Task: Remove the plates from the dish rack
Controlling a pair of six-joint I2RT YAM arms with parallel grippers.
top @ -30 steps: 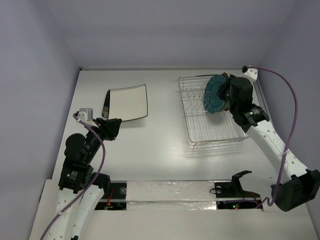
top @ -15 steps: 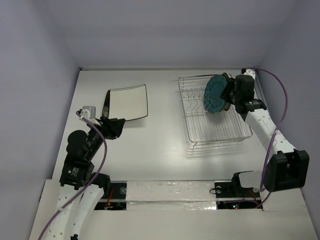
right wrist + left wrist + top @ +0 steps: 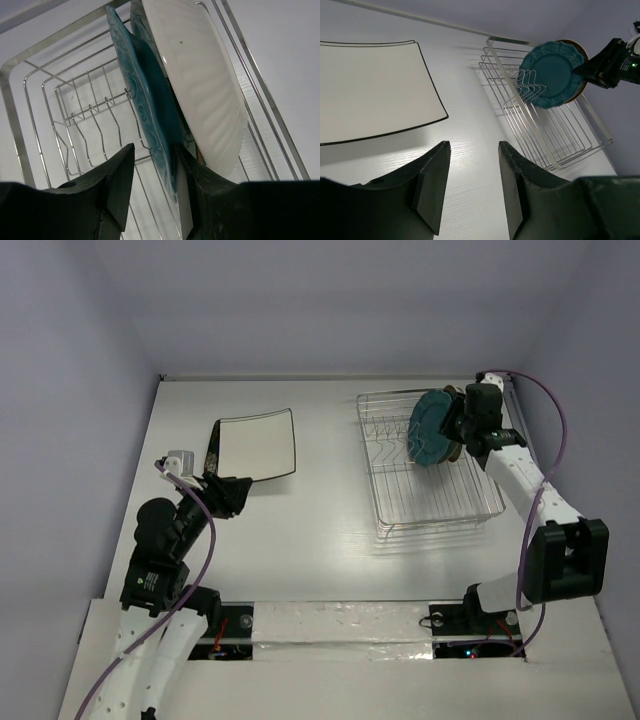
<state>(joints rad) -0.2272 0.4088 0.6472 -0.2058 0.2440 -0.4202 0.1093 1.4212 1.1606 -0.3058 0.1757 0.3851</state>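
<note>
teal round plate (image 3: 142, 95), embossed scalloped rim, upright in wire dish rack (image 3: 430, 505) | ribbed white plate (image 3: 200, 85) behind it | right pincer (image 3: 154, 150) apart, astride teal rim | left pincer (image 3: 473, 150) apart, empty

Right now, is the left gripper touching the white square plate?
Apart. The left wrist view shows bare table between the open left gripper and the white square plate.

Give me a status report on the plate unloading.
Left gripper open, empty, by white square plate. Right gripper open at teal plate in dish rack. White ribbed plate close behind.
</note>
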